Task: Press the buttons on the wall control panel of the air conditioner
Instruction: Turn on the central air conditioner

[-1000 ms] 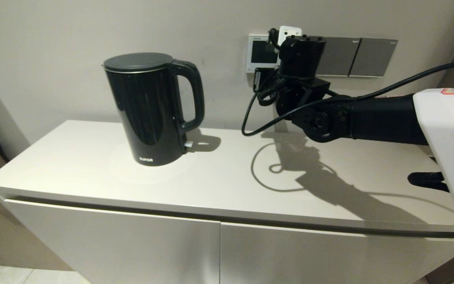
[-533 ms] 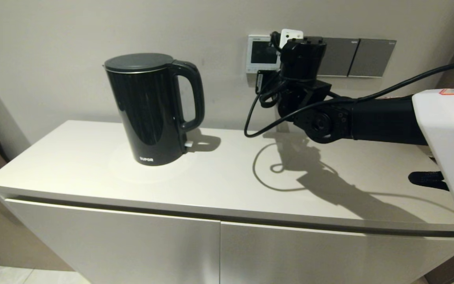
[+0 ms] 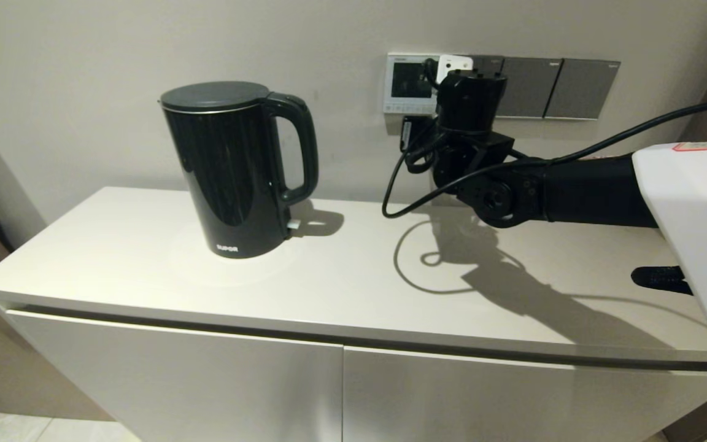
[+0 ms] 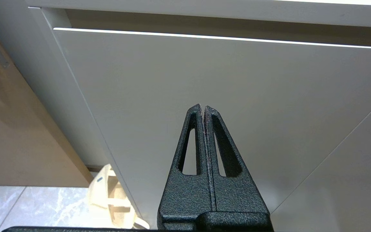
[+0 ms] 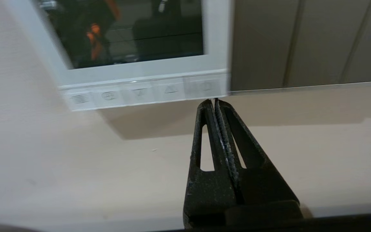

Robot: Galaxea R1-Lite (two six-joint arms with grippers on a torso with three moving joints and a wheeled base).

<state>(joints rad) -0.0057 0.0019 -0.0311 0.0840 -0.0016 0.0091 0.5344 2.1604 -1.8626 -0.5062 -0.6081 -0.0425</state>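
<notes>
The wall control panel (image 3: 407, 83) is a small white square with a dark screen, on the wall above the cabinet. In the right wrist view the panel (image 5: 217, 38) fills the top, with the buttons (image 5: 140, 93) in a pale row along its lower edge. My right gripper (image 5: 214, 100) is shut and empty. Its tips sit just under the panel's lower edge, below the rightmost button (image 5: 206, 87), close to the wall. In the head view the right wrist (image 3: 470, 98) covers the panel's right side. My left gripper (image 4: 203, 106) is shut and empty, parked low before a cabinet door.
A black kettle (image 3: 237, 169) stands on the white cabinet top (image 3: 329, 276), left of the panel. Dark grey switch plates (image 3: 553, 89) adjoin the panel on the right. A black cable (image 3: 399, 184) loops down from the right wrist.
The right wrist has dropped a little along the wall, so more of the panel's top shows above it. The kettle and left arm have not moved.
</notes>
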